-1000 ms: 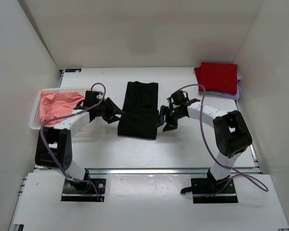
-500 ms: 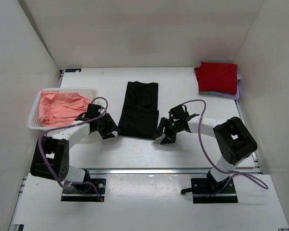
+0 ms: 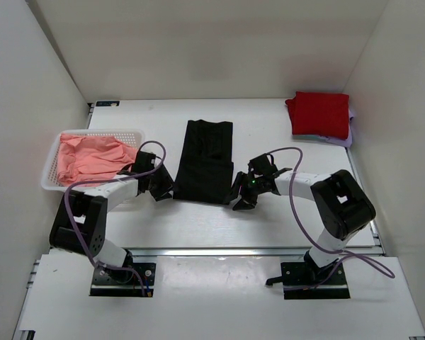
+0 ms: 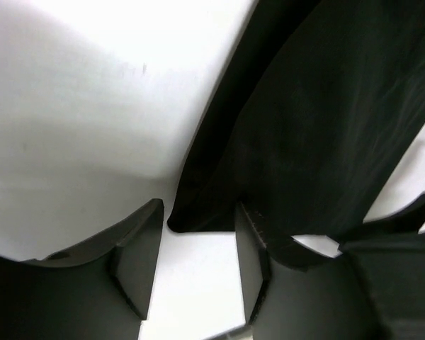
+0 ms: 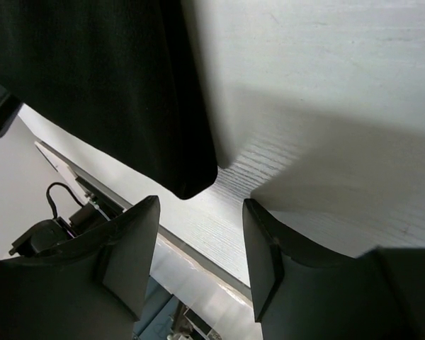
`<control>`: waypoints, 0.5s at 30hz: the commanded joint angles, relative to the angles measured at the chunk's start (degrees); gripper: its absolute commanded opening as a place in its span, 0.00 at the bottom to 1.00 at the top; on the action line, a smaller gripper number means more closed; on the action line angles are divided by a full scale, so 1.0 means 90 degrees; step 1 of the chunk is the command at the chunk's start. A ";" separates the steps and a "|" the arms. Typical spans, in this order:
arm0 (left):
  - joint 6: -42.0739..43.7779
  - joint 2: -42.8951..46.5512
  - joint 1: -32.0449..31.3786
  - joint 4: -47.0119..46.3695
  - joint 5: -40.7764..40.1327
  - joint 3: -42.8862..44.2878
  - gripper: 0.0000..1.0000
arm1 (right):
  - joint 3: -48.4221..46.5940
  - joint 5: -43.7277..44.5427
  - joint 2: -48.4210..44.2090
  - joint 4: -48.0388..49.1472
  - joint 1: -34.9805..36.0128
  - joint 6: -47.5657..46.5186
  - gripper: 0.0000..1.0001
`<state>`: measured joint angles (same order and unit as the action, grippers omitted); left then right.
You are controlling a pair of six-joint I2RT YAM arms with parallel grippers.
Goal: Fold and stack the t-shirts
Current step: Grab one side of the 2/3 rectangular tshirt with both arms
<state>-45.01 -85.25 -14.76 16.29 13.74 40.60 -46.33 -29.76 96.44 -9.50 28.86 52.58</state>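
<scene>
Left hand [image 3: 163, 188] fingers apart at black t-shirt [image 3: 205, 161] near-left corner; right hand [image 3: 239, 197] apart at near-right corner; bare table [image 3: 198, 223] along the near hem

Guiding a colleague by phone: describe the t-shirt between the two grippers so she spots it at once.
Look at the middle of the white table. The black t-shirt lies flat there as a long folded strip, the left gripper and right gripper at its near corners. It is the only black cloth; the salmon-pink t-shirt is in the basket, the red t-shirt far right.
</scene>
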 commanded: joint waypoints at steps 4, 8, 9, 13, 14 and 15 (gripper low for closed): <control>-0.0282 -0.0682 -0.0342 0.0025 -0.0266 0.0488 0.25 | -0.0126 0.0201 0.0329 0.0176 -0.0032 -0.0060 0.40; -0.0243 -0.0801 -0.0391 0.0142 -0.0277 0.0850 0.00 | -0.0360 0.0172 0.0427 0.0089 -0.0150 -0.0342 0.00; -0.0214 -0.0801 -0.0410 0.0162 -0.0247 0.0908 0.00 | -0.0467 0.0220 0.0407 -0.0018 -0.0189 -0.0402 0.00; -0.0155 -0.0509 -0.0391 0.0504 -0.0257 0.0929 0.00 | -0.0673 0.0338 0.0105 -0.0360 -0.0326 -0.0685 0.00; -0.0145 -0.0392 -0.0410 0.0552 -0.0228 0.0880 0.00 | -0.0683 0.0338 0.0085 -0.0399 -0.0345 -0.0753 0.00; -0.0145 -0.0342 -0.0410 0.0649 -0.0189 0.0851 0.00 | -0.0683 0.0328 -0.0041 -0.0497 -0.0355 -0.0802 0.00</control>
<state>-46.96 -92.44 -18.24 19.29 12.19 47.66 -50.89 -28.23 99.66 -11.57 26.35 48.16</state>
